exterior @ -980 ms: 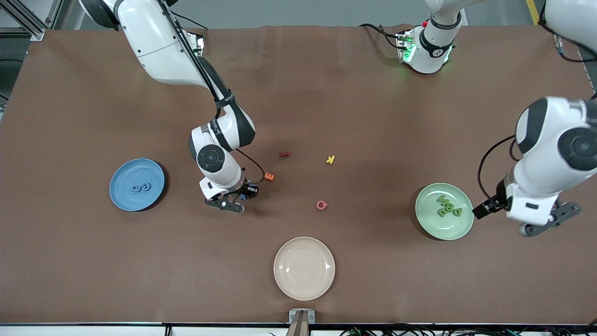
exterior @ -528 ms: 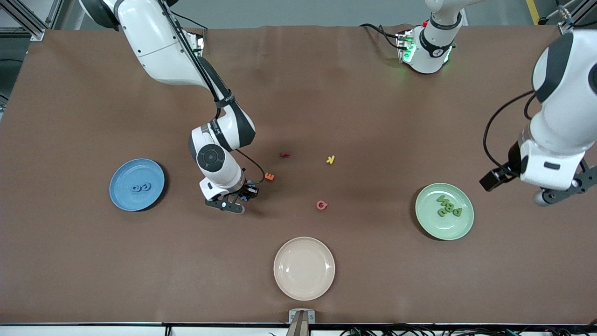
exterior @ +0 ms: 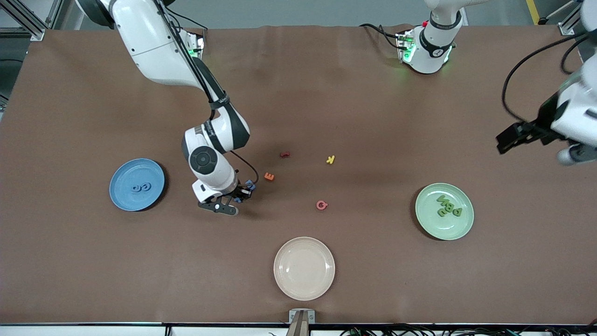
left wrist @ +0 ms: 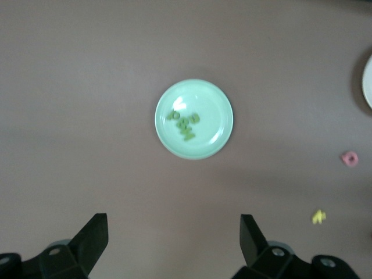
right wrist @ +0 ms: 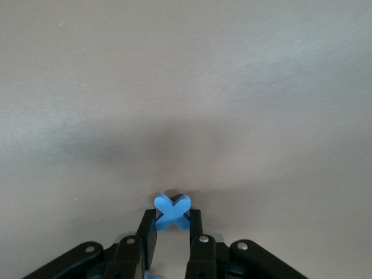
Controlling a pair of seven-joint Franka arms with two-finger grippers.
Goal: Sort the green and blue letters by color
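Observation:
My right gripper (right wrist: 172, 216) is shut on a blue X letter (right wrist: 172, 211), gripped across its middle, low over the table near the centre (exterior: 239, 195). Two blue letters (exterior: 141, 187) lie on the blue plate (exterior: 120, 173) toward the right arm's end. Several green letters (exterior: 448, 207) lie on the green plate (exterior: 429, 225) toward the left arm's end. My left gripper (left wrist: 173, 232) hangs open and empty, high over the table, and looks down on the green plate (left wrist: 216, 109) with its green letters (left wrist: 184, 121). In the front view it (exterior: 576, 153) is at the table's edge.
A cream plate (exterior: 304, 268) stands nearest the front camera. Loose on the middle of the table lie an orange E (exterior: 269, 176), a dark red letter (exterior: 284, 154), a yellow Y (exterior: 330, 159) and a pink letter (exterior: 322, 205).
My right gripper closed on the blue X and shifted a little toward the blue plate. The left arm rose and drew away from the green plate toward its base.

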